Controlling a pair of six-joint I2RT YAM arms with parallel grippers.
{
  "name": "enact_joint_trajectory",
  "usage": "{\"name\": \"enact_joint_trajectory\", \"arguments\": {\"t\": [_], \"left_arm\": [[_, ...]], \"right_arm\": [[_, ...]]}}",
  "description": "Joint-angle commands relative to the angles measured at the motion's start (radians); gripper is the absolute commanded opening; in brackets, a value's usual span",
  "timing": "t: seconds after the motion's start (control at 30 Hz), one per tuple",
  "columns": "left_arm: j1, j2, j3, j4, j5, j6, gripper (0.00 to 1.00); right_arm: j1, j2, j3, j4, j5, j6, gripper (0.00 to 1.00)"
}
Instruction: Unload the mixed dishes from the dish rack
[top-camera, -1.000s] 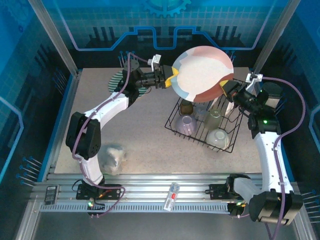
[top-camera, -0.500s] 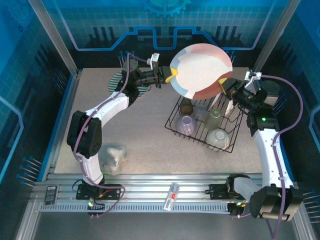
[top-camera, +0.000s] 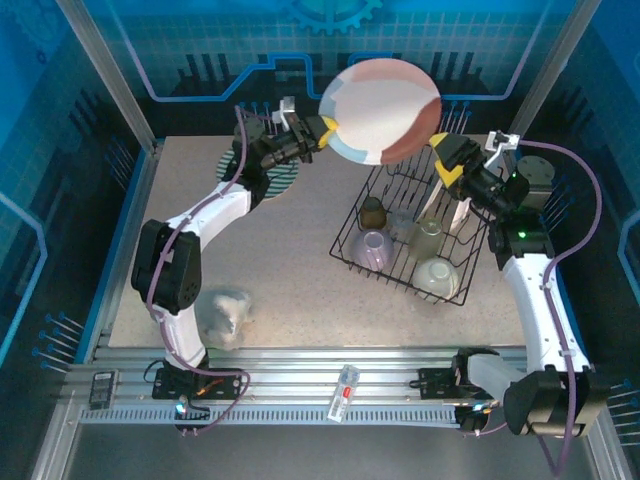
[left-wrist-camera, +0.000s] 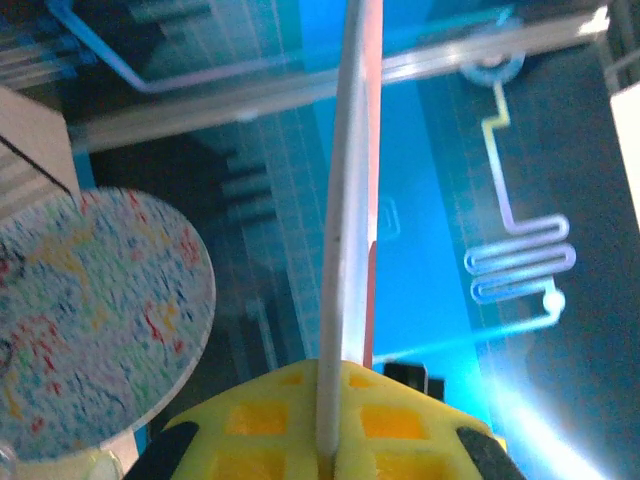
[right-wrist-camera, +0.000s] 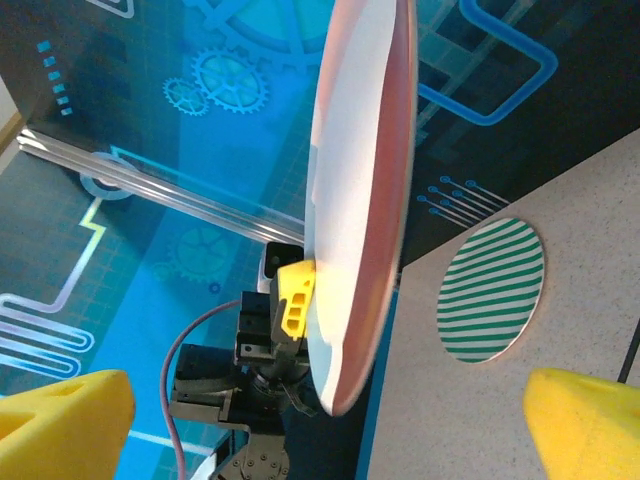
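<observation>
Left gripper (top-camera: 322, 130): jaws clamped tight on the rim of the patterned plate (top-camera: 382, 110). In the left wrist view the plate stands edge-on, running straight out from between the yellow pads (left-wrist-camera: 260, 440). The plate is raised off the table, ahead of the left jaws.

Right gripper (top-camera: 447, 163): jaws spread wide, nothing in them. The plate's near rim lies just ahead of them, clear of both fingertips.

The dish rack (top-camera: 347, 230) sits below the right jaws. It holds a brown cup (top-camera: 373, 213), a lilac bowl (top-camera: 374, 247), a translucent cup (top-camera: 428, 238) and a white bowl (top-camera: 436, 275).
</observation>
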Motion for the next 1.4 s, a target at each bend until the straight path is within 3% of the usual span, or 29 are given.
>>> {"name": "enact_joint_trajectory", "arguments": {"t": [0.0, 0.33, 0.57, 1.37], "left_arm": [[0.074, -0.063, -0.048, 0.082, -0.099, -0.006, 0.00], [0.287, -0.148, -0.277, -0.023, -0.193, 0.193, 0.00], [0.394, -0.044, -0.307, -0.030, -0.185, 0.244, 0.00], [0.507, 0.258, -0.162, -0.136, -0.128, 0.298, 0.00]], "right_arm": [[0.052, -0.047, 0.020, -0.065, 0.097, -0.085, 1.00], [0.158, -0.076, 0.096, -0.280, 0.220, -0.245, 1.00], [0.174, -0.129, 0.089, -0.375, 0.288, -0.284, 1.00], [0.265, -0.131, 0.112, -0.489, 0.441, -0.278, 1.00]]}}
